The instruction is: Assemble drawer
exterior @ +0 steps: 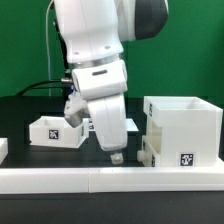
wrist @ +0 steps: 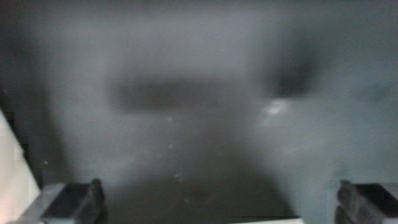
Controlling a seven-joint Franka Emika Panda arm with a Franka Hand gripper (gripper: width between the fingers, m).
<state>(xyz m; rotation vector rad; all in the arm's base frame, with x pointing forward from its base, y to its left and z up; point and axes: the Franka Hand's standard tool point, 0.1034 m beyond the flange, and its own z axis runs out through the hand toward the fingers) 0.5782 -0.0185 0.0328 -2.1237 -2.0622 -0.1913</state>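
Fingers [wrist: 75, 200] of the gripper [exterior: 116, 153] stood spread wide and empty over the dark table [exterior: 20, 112], between a small tray [exterior: 55, 131] and the big shell [exterior: 183, 128].

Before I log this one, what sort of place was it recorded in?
Probably a lab robot bench, not a home: a green backdrop behind a black table, white drawer parts bearing square tags, and a low white border wall in front.
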